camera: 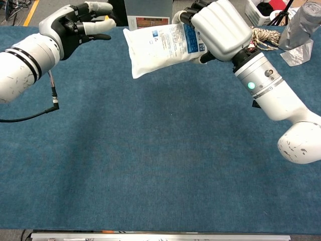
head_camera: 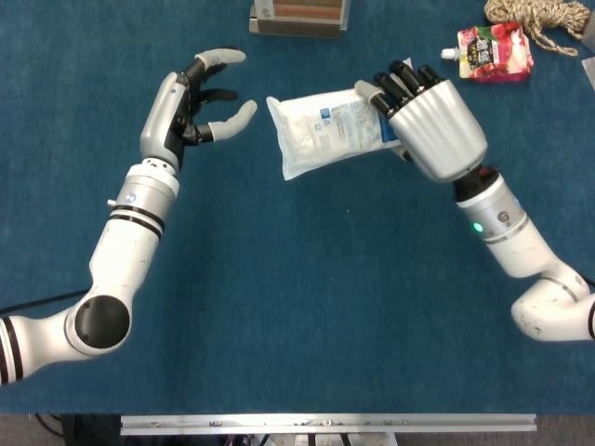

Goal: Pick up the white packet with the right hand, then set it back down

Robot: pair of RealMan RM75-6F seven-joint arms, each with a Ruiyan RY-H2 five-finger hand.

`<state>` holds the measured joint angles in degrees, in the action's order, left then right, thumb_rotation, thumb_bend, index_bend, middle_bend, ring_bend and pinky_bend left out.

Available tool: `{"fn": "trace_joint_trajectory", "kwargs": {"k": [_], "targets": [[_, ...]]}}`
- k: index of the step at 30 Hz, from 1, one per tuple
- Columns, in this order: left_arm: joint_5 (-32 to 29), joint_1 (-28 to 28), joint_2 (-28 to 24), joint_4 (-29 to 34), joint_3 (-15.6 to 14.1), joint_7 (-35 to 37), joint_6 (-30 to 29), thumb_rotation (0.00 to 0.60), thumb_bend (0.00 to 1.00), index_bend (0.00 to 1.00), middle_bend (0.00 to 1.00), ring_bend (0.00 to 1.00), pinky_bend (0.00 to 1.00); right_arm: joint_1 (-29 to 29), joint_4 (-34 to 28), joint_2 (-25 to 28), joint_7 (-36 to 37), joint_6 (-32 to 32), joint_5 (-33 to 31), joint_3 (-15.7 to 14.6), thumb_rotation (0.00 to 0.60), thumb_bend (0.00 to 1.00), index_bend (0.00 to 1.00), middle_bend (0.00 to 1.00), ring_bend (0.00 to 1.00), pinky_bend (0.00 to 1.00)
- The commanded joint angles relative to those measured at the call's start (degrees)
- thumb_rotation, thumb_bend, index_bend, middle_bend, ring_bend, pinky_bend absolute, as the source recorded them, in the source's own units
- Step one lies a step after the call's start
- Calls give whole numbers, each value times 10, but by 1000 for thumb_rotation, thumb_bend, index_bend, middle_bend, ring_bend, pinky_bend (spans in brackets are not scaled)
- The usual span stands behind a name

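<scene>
Blue carpet-like cloth covers the whole desk, and across it we have both white arms reaching toward the far edge. Our right arm, with a green light on its wrist, carries the right hand, whose dark fingers are closed over one end of the white rectangular plastic packet with blue print. The packet is held in the air: in the chest view it hangs clear above the cloth, tilted, its free end sagging toward the left arm's side. Our left arm ends in the left hand, which holds nothing; its fingers are spread wide and it stands just beside the packet's free end without touching it.

Smaller things lie along the far edge: a flat cardboard box, a coil of tan rope, and a small red-and-green drink pouch with a white spout, all well apart from the packet.

We judge the pick-up done and the set-down now in hand. The next move calls for lowering the right hand until the sagging end meets the cloth, laying the rest flat on bare cloth, then parting the fingers and lifting the hand straight off so the packet does not drag.
</scene>
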<state>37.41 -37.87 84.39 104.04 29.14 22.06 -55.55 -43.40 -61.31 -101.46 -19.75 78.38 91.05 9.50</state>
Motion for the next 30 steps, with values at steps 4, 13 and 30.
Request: {"fn": "trace_joint_trajectory", "kwargs": {"k": [4, 13, 30], "targets": [[120, 23, 13, -49, -31, 13, -23, 600, 301, 274, 133, 85, 208, 24, -51, 31, -11, -6, -12, -10, 600, 0, 395, 549, 508, 562], [294, 58, 10, -147, -90, 58, -62, 600, 302, 290, 146, 85, 207, 73, -172, 109, -38, -29, -45, -35, 600, 0, 420, 549, 508, 562], [408, 96, 5, -232, -154, 22, -153, 600, 301, 302, 146, 85, 207, 84, -345, 236, -92, -178, -174, -56, 600, 0, 0, 61, 235, 529]]}}
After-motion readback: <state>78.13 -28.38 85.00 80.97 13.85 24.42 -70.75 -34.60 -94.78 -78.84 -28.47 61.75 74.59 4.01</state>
